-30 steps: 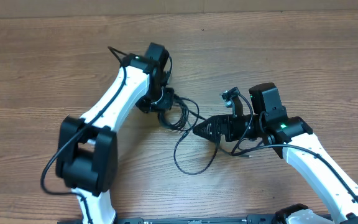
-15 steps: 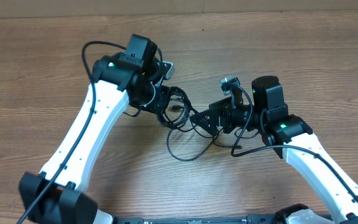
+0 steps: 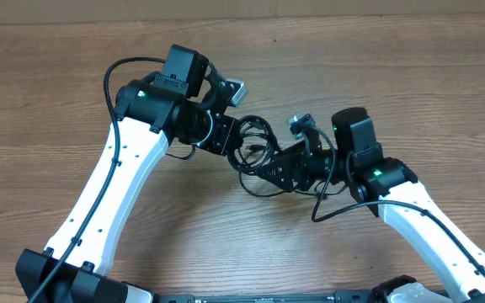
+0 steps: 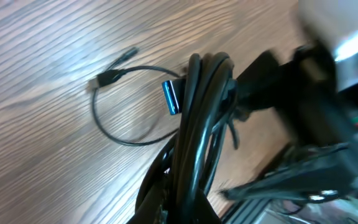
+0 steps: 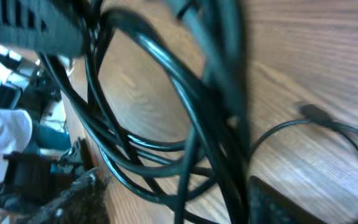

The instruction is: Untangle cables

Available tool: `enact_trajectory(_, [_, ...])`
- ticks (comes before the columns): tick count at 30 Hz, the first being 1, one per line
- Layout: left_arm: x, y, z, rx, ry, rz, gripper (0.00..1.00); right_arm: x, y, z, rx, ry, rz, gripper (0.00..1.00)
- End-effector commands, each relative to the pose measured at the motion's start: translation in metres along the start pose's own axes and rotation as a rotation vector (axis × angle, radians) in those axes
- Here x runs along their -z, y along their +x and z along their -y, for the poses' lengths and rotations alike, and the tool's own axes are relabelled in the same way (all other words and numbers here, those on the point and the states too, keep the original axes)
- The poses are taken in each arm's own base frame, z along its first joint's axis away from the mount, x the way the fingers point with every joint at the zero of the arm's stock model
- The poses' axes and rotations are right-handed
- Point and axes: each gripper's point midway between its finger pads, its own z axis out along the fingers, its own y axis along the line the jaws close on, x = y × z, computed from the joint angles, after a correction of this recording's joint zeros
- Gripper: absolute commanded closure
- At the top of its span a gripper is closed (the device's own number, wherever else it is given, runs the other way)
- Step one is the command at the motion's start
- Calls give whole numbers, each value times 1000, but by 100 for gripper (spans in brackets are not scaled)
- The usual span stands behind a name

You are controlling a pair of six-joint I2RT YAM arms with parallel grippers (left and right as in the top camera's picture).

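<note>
No text, label, brand, number or sign legible in any view, none on the cables [image 3: 256, 145]; wrist views blurred.

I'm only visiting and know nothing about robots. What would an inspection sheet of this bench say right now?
Surface: wooden table, bare grain showing.
Job's things: thin black cables bunched in loops between the two arms. One loose end with a small plug lies on the wood, and a blue plug sits beside the bundle.
Clutter: nothing seen.
Grippers: left gripper shut on the cables. Right gripper open, its fingers either side of the strands.
Cables: thicker arm cable loops off the left arm, and another hangs off the right arm.
Surroundings: black base bar along the near edge.
</note>
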Motion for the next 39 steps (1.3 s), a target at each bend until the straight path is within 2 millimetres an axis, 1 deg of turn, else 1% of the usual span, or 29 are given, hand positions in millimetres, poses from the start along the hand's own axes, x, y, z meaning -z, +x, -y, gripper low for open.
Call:
enact_trajectory(1, [15,-12,31,-67,136,67,96,-4,7,-7,35,-28,-27,47])
enact_trajectory(2, [15,-13,31,-69,135,70,96,-5,8,-8,33,-30,-32,57])
enact_trajectory(3, [15,-13,31,-71,132,73,96,-5,9,-9,33,-32,-35,65])
enact_trajectory(6, [15,-16,26,-74,106,82,96,-6,15,-10,12,-33,-59,83])
enact_trajectory(7, [15,-20,19,-60,67,97,96,-5,23,-9,-17,-29,-85,92])
enact_trajectory(8, [16,-23,13,-39,37,108,96,-5,26,-9,-31,-27,-99,96])
enact_trajectory(10, [18,-30,-5,29,-48,139,96,-4,34,-9,-61,-24,-127,96])
enact_trajectory(13, [26,-39,-38,184,-208,199,96,-3,44,-9,-98,-19,-163,96])
enact_trajectory(14, [31,-40,-53,265,-279,227,96,-2,48,-9,-114,-18,-178,96])
enact_trajectory(16, [37,-40,-69,362,-357,261,96,-1,52,-9,-128,-15,-192,96])
enact_trajectory(18, [43,-40,-82,455,-419,296,96,-1,54,-9,-139,-14,-202,96])
enact_trajectory(20, [46,-39,-88,493,-450,314,96,0,57,-8,-147,-9,-210,96])
enact_trajectory(22, [49,-39,-93,504,-476,324,95,0,60,-3,-157,22,-222,96])
enact_trajectory(26, [59,-38,-109,520,-562,349,96,5,72,18,-196,158,-258,96])
enact_trajectory(29, [73,-34,-127,539,-665,372,96,15,82,50,-303,376,-265,96])
enact_trajectory(31, [82,-30,-140,561,-718,382,96,27,86,73,-401,545,-242,96])
enact_trajectory(33, [89,-27,-150,589,-734,390,96,42,90,93,-495,708,-204,96])
enact_trajectory(34, [92,-25,-155,609,-728,391,96,47,92,98,-525,755,-189,96])
enact_trajectory(36, [92,-23,-158,640,-677,386,96,56,92,107,-577,836,-152,96])
enact_trajectory(38, [88,-25,-154,638,-580,367,96,57,90,110,-600,856,-125,96])
enact_trajectory(39, [83,-29,-146,589,-494,348,96,57,88,111,-603,856,-115,96])
